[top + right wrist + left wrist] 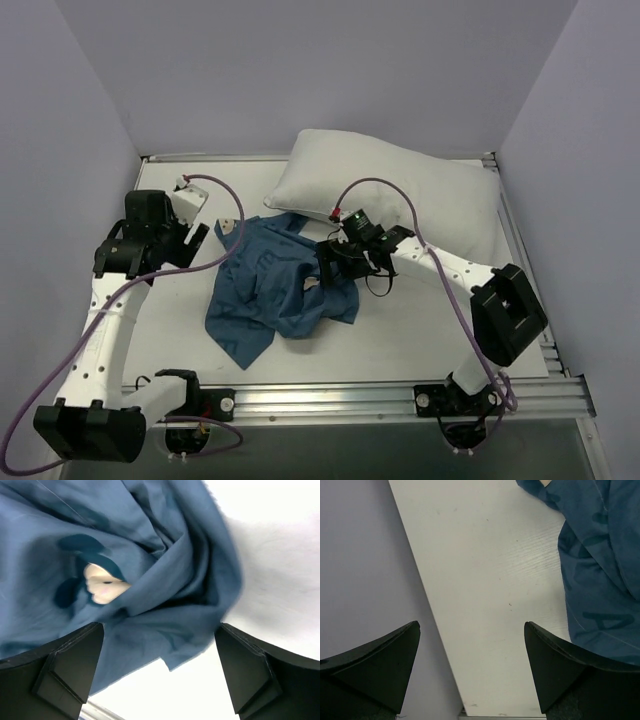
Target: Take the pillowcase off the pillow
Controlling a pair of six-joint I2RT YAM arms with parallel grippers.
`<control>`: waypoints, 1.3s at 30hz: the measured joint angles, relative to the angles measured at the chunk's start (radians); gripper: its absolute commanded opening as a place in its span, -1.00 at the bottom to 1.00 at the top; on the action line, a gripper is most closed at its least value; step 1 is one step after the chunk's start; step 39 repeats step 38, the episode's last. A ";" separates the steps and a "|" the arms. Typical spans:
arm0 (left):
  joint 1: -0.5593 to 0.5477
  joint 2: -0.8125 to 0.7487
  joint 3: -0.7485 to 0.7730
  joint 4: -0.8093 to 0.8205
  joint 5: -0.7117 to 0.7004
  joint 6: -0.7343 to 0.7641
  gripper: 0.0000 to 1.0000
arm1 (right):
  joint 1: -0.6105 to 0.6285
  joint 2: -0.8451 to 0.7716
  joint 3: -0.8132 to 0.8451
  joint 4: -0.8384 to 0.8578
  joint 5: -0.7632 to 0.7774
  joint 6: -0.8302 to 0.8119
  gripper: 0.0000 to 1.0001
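Note:
The blue pillowcase (270, 290) lies crumpled on the table, apart from the white pillow (400, 195) at the back right. My right gripper (335, 262) hovers over the pillowcase's right part, open and empty. In the right wrist view the blue fabric (125, 565) with a beige mouse face (102, 587) lies below the open gripper (160, 652), and the pillow (280, 560) is at the right. My left gripper (125, 250) is open and empty at the table's left edge. The left wrist view shows the open gripper (472, 652) and the pillowcase (600, 570) at the right.
The white table (400, 340) has metal rails at its front and right edges. Lilac walls close in on the left, back and right. The left wall (365, 580) is close beside my left gripper.

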 measured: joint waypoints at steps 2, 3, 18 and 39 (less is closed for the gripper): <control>0.074 0.035 -0.054 0.040 0.034 -0.063 0.88 | -0.003 -0.031 0.047 -0.054 0.020 -0.014 0.99; 0.111 0.043 -0.083 0.054 0.048 -0.092 0.87 | -0.007 -0.050 0.082 -0.085 0.035 -0.024 0.99; 0.240 0.024 -0.196 0.246 0.119 -0.317 0.87 | -0.778 -0.222 0.222 -0.179 0.357 0.011 0.99; 0.242 -0.028 -0.256 0.266 0.119 -0.358 0.87 | -0.807 -0.348 0.105 -0.134 0.359 0.020 0.99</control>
